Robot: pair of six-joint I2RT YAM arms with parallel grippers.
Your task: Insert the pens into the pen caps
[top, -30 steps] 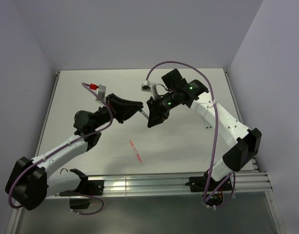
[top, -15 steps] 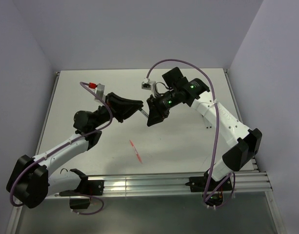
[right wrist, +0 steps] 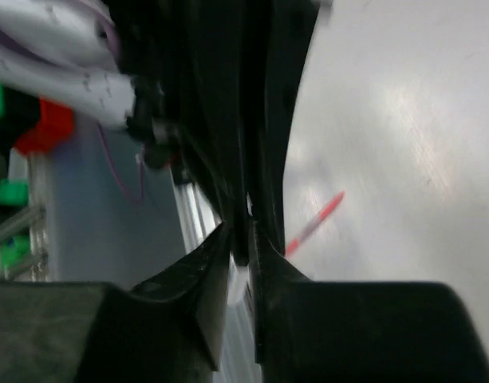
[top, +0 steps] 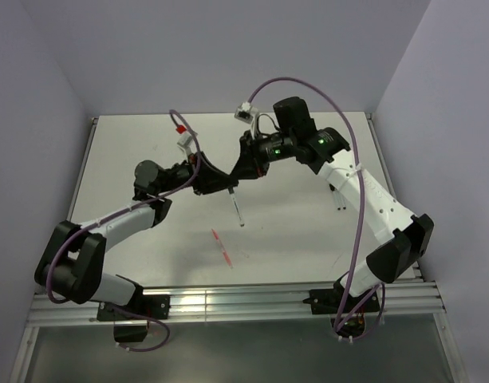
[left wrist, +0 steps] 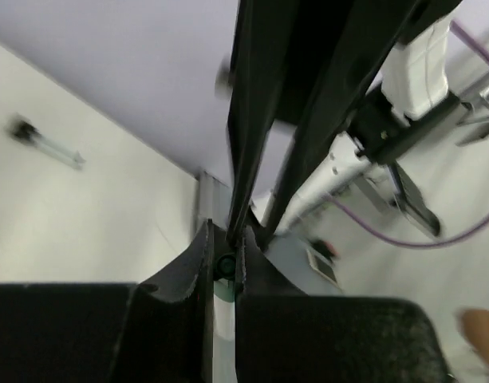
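Observation:
My left gripper and right gripper meet tip to tip above the middle of the table. In the left wrist view my left gripper is shut on a dark green pen cap, seen end-on. In the right wrist view my right gripper is slightly open by a whitish-grey pen. In the top view this pen slants down from the meeting point towards the near side. The red-pink pen lies on the table; it also shows in the right wrist view.
Another whitish pen with a dark end lies on the table by the right arm; it shows in the left wrist view. The table's aluminium front rail runs along the near edge. The other caps are not visible.
Both grippers have turned, the left sinking a little and the right rising a little. The whitish pen, a short stub between the tips before, now hangs long towards the near side.

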